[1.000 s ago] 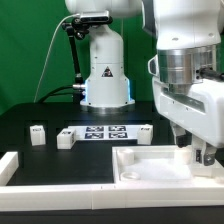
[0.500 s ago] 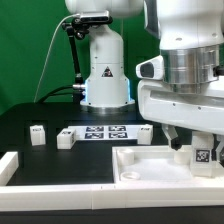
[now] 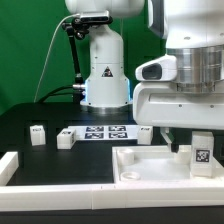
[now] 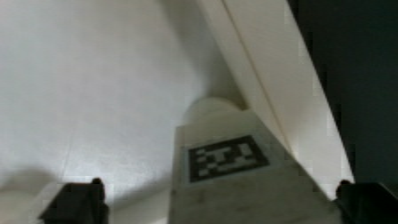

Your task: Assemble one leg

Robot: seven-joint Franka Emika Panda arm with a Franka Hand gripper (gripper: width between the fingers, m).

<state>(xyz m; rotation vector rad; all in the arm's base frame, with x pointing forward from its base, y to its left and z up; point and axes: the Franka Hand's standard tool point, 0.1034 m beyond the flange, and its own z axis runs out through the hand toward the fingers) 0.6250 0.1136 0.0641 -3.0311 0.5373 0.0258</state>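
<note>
My gripper (image 3: pixel 198 138) is open around a leg (image 3: pixel 201 153), a small white post with a black-and-white tag, which stands upright on the right part of the large white panel (image 3: pixel 140 170). In the wrist view the leg (image 4: pixel 240 130) runs up between my gripper's (image 4: pixel 210 203) dark fingertips (image 4: pixel 75 202), its tag facing the camera, with the white panel (image 4: pixel 89 90) behind it. Three more legs lie on the black table: one at the exterior view's left (image 3: pixel 37 134), one beside the marker board (image 3: pixel 66 138), one behind the panel (image 3: pixel 145 132).
The marker board (image 3: pixel 104 132) lies at the table's middle in front of the arm's white base (image 3: pixel 104 75). A white rimmed edge (image 3: pixel 8 166) runs along the front and the exterior view's left. A green backdrop stands behind.
My gripper has shifted slightly at the same height, open around the leg. The leg stands on the panel between my fingers.
</note>
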